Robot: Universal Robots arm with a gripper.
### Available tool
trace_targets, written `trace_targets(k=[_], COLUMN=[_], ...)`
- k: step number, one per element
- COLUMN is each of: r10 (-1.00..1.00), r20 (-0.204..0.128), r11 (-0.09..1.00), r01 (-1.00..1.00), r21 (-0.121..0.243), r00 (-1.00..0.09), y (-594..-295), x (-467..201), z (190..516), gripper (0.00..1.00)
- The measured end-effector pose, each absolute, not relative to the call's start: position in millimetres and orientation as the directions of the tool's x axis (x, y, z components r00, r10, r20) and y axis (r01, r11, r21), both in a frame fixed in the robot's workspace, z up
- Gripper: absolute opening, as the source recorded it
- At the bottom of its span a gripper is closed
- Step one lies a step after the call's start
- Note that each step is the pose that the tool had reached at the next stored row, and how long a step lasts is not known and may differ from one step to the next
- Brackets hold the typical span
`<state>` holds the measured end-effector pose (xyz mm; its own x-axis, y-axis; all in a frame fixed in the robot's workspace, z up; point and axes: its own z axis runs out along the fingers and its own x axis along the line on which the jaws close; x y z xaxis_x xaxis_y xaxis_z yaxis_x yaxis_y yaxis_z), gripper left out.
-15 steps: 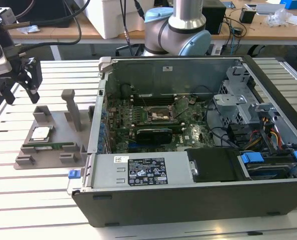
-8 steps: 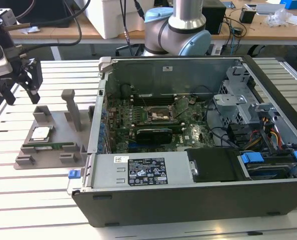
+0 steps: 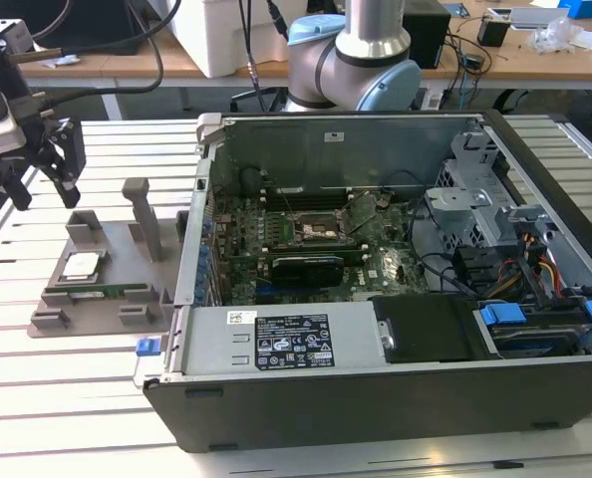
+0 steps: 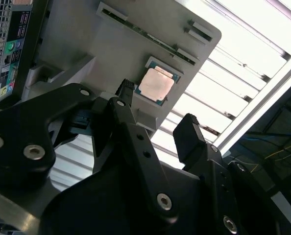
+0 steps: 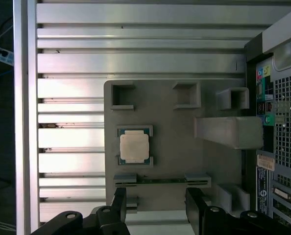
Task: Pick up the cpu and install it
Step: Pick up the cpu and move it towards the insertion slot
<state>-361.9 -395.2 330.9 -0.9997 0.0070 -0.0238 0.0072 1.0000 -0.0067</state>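
Table (image 3: pixel 77 398): is carrying tray (image 3: pixel 117 271).
Gripper (image 3: pixel 45 189): is hanging part open, empty.
Cpu (image 3: pixel 81 265): is lying flat below gripper, untouched.

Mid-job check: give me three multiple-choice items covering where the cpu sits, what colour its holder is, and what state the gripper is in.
1. Where is the cpu?
A. in the motherboard socket
B. on the fixture tray beside the computer case
C. in the gripper

2. What colour is the fixture tray?
A. grey
B. blue
C. red

3. The gripper is:
A. shut on the cpu
B. shut on a memory stick
C. open and empty

Answers: 1 B, the chip lies in a recess of the tray, outside the case. 2 A, the tray looks grey in both wrist views. 3 C, its jaws stand apart with nothing between them.
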Motion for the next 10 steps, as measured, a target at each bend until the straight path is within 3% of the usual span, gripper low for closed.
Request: trace_targets(k=[10], r10=[0.007], r20=[-0.024], r11=[1.0], r01=[0.007], r21=[-0.007], r00=[-1.0], y=[-395.2], x=[-361.9], z=[324.7], gripper=[0.6])
